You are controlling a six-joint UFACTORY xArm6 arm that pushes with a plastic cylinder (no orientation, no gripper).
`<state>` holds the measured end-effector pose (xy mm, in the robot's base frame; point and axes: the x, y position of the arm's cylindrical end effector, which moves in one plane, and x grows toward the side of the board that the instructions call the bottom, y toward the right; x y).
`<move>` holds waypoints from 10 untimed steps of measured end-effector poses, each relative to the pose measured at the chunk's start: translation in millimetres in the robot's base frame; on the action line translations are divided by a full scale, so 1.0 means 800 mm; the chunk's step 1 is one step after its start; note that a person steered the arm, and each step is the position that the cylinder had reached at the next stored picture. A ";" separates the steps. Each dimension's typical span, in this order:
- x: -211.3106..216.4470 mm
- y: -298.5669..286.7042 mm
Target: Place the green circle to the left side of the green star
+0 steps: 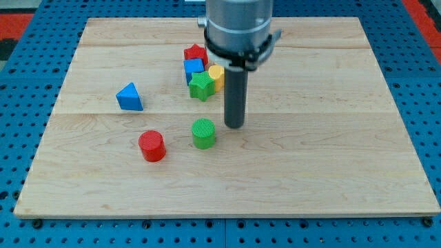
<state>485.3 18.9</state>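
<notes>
While the green circle [203, 133] sat low of centre on the wooden board [331, 179], toward the view's bottom of the green star [201, 86] and well apart from it, my tip [235, 126] stood just beside the circle on the view's right and slightly toward the top. The rod carried no jaws, so there was nothing to open or close. To do this step well, I judged the tip should come round beneath the circle and push it up and leftward, stopping at the star's left flank without nudging the star. The star crowded a blue block [193, 68], a red block [196, 54] and a yellow block [217, 74]. Farther out lay a red cylinder [151, 145] and a blue triangle [129, 97].
</notes>
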 end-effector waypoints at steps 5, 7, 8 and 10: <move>-0.057 -0.150; -0.060 -0.170; -0.044 -0.167; -0.086 -0.140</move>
<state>416.2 -93.5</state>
